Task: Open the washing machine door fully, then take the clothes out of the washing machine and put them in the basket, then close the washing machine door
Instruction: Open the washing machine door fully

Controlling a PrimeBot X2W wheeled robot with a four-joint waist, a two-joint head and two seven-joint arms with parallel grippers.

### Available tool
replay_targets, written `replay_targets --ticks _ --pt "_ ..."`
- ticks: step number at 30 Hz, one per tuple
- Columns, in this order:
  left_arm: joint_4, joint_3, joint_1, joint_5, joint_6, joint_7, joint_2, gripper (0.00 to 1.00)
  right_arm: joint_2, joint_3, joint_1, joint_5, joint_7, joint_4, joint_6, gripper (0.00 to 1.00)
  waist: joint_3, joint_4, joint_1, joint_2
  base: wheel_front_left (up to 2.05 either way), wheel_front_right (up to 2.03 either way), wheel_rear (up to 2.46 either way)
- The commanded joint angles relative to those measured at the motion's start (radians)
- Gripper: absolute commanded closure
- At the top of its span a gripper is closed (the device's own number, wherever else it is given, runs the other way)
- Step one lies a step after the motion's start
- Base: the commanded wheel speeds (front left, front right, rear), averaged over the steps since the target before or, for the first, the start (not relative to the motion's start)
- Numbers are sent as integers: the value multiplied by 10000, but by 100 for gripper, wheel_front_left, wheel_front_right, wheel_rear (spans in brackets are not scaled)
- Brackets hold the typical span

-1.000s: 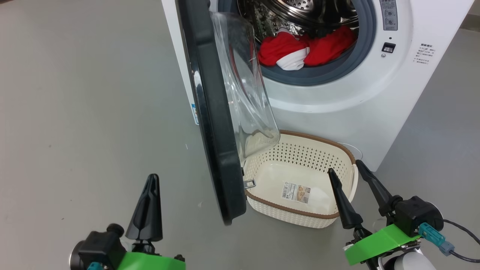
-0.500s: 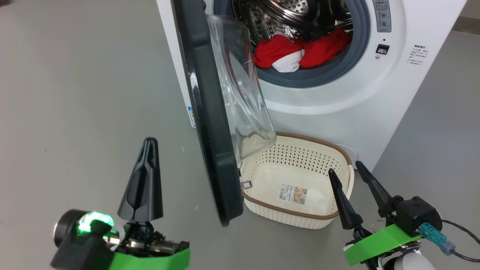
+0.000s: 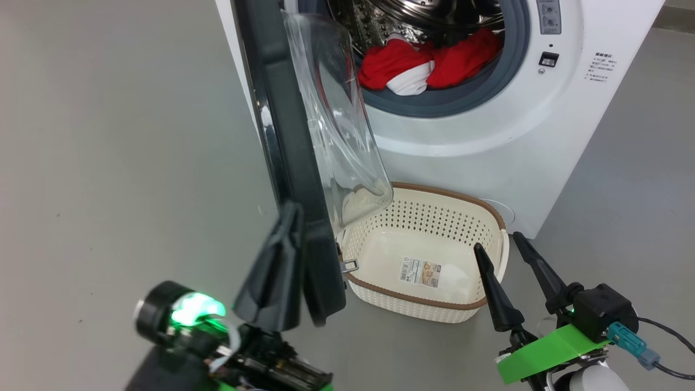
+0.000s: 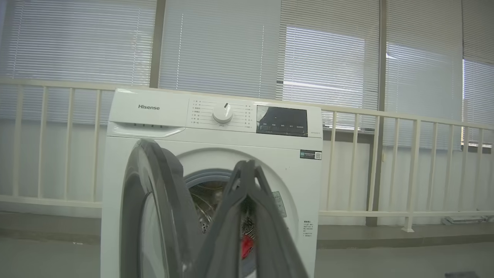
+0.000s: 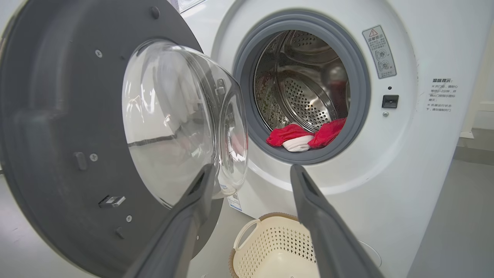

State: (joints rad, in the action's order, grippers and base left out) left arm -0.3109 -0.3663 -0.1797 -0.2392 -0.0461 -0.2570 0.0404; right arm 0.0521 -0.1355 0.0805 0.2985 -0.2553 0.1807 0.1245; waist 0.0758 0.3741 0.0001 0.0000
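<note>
Lining up the next push, I read it off the washing machine door (image 3: 293, 179). It stands upright and edge-on to me in the head view. Its plane runs out from the hinge side of the washing machine (image 3: 488, 146) toward the robot, only about half swung, with its glass bowl hanging over the left end of the basket (image 3: 450, 194).

My left claw (image 3: 288, 222) is the nearer one by far. Its two fingers are pressed together into a single blade, holding nothing, and they point up and forward along the door's free edge. In the head view they overlap the black rim. In the left wrist view the rim (image 4: 154, 200) lies just to the left of the fingers, which aim at the drum opening. So I judge the blade is on the inner side of that edge, and a leftward sweep should carry the door wider. I cannot tell whether the blade touches the rim.

My right claw (image 3: 497, 241) is spread wide and empty. It sits low, just beside the basket's right end, and points at the machine front.

The clothes (image 3: 412, 68) lie bunched at the front lip of the drum, above and beyond the basket, well apart from both claws.
</note>
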Motion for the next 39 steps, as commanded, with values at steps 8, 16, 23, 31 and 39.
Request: replay_targets --ticks 8,16,23,31,39 --pt "1451 -789 -513 -612 526 141 99 100 -18 -282 246 45 -64 -295 62 0 64 -132 -1 0 0 0 0" --pt "2991 -896 -1176 -1116 252 992 99 100 -18 -349 344 83 -65 -251 62 0 136 -265 -1 0 0 0 0" --pt "3712 -864 -1597 -1159 -424 1438 99 100 -18 -376 363 103 -65 -229 62 0 176 -412 -1 0 0 0 0" --pt "4094 -712 -1642 -999 -1062 1655 138 100 -18 -310 317 158 -65 -210 62 0 150 -429 -1 0 0 0 0" --pt "3959 -629 -1366 -1030 -1313 1710 257 100 -18 -304 255 184 -65 -236 62 0 61 -132 -1 0 0 0 0"
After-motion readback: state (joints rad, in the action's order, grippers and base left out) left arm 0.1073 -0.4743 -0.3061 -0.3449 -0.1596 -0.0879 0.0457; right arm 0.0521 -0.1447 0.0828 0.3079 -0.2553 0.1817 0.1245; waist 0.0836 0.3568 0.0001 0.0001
